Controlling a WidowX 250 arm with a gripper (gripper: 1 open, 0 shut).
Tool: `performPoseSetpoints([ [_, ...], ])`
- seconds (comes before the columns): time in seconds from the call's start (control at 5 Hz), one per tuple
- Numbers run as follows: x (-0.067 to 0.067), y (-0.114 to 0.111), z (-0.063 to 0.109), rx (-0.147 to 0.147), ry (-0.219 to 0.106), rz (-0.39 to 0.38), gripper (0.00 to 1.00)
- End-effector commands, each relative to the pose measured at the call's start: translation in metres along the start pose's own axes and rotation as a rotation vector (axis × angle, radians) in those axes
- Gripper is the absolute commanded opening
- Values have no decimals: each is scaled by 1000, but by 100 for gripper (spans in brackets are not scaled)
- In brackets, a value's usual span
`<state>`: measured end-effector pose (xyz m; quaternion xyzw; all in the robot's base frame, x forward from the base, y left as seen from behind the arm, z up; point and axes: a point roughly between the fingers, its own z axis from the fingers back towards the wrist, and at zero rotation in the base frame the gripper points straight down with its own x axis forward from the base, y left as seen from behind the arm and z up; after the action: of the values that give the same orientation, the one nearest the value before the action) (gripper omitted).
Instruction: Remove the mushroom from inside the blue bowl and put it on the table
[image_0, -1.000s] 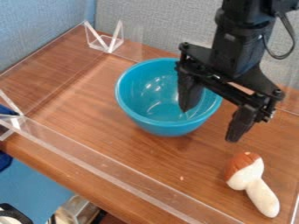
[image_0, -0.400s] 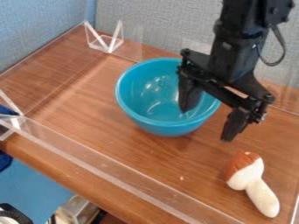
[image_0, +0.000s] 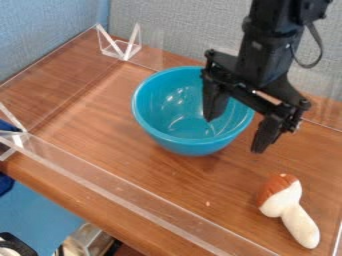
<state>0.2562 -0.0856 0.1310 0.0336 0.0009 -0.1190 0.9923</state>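
- Brown wood-grain tabletop (image_0: 94, 95) fills most of the view, with clear acrylic walls (image_0: 100, 175) along its near and left edges and a folded clear acrylic piece (image_0: 118, 44) standing at the far corner.
- Blue-grey textured wall (image_0: 54, 30) rises behind the tabletop on the left; a paler grey panel sits behind the arm at the top.
- No brand, label or readable writing shows on any object.
- Bowl (image_0: 160, 120), glossy turquoise, stands upright near the middle of the tabletop; the part of its inside that shows is bare, with only reflections on the glaze.
- Black end effector (image_0: 249, 118) points straight down over the bowl's right side, released, its two fingers spread wide with nothing between them. One finger hangs inside the bowl's rim line, the other outside to the right of the bowl; whether either touches the bowl cannot be told.
- Mushroom (image_0: 286, 207) lies on its side on the tabletop at the lower right, well apart from the bowl, reddish-brown cap toward the bowl and cream stem pointing to the lower right corner.
- Arm (image_0: 278, 30) is cut off by the top edge, with a black cable (image_0: 318, 45) looping beside it.
- Dark blurred shapes at the bottom left, below the front wall, are too unclear to name.
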Motion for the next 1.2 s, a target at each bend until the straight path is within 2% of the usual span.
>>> performPoseSetpoints([
  [0.0, 3, -4, 17, 8, -45, -5, 100],
  [0.2, 1, -8, 17, 14, -44, -5, 100],
  [0.4, 1, -7, 13, 4, -45, -9, 100],
  [0.6, 1, -2, 8, -15, -51, -6, 100],
  [0.8, -2, 1, 9, -31, -62, 1, 100],
  [1.0, -1, 3, 10, -25, -62, 1, 100],
])
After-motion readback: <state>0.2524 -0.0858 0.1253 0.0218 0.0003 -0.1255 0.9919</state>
